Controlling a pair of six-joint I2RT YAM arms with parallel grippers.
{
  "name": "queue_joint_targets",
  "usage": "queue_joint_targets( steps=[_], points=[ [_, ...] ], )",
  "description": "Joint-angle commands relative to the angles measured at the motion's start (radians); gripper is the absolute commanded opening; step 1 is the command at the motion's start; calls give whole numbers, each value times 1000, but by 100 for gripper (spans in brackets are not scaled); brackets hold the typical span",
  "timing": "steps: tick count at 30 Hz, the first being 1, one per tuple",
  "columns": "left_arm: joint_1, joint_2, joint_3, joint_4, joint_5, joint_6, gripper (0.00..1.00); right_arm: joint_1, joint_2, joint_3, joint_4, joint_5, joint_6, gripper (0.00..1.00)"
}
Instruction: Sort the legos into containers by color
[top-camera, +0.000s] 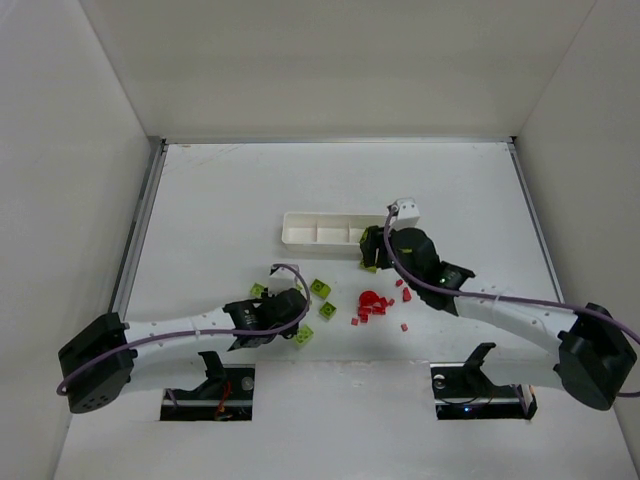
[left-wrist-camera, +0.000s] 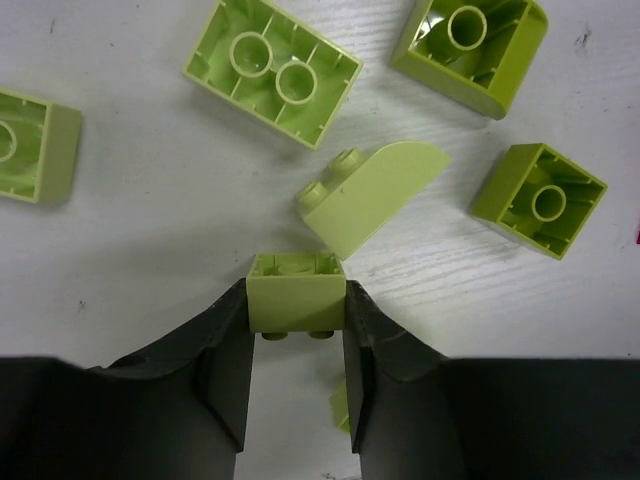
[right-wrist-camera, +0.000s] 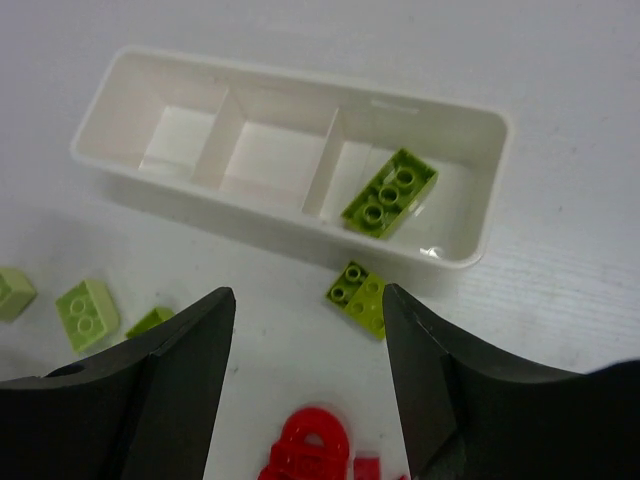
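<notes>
**Left hand (left-wrist-camera: 296, 312) grips a lime-green lego (left-wrist-camera: 296, 288)**

It is pinched at lower centre. The right hand (right-wrist-camera: 308, 300) gapes empty below the tray (right-wrist-camera: 300, 82), whose right compartment holds one green brick (right-wrist-camera: 390, 192). Next, probably: lift and carry it there.

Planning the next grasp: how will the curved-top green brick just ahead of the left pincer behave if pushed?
Probably stiff: the curved-top brick looks like hard moulded plastic. It lies on a flat side, so it should slide, not roll. Its smooth slope may slip from a grip.
</notes>
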Motion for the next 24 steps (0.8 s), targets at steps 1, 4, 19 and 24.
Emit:
queue_joint_targets(
  steps=[1, 4, 19, 24],
  points=[
    [7, -35, 58, 3, -37, 8, 19, 85, -21, -66, 11, 45, 54, 66],
    [6, -120, 86, -21, -53, 31, 17, 128, 0, -88, 31, 93, 72, 66],
    [285, 260, 487, 373, 160, 241, 19, 102, -38, -200, 151, 164, 141, 56],
    [332, 504, 644, 412, 217, 263, 21, 94, -38, -201, 141, 181, 142, 59]
  ],
)
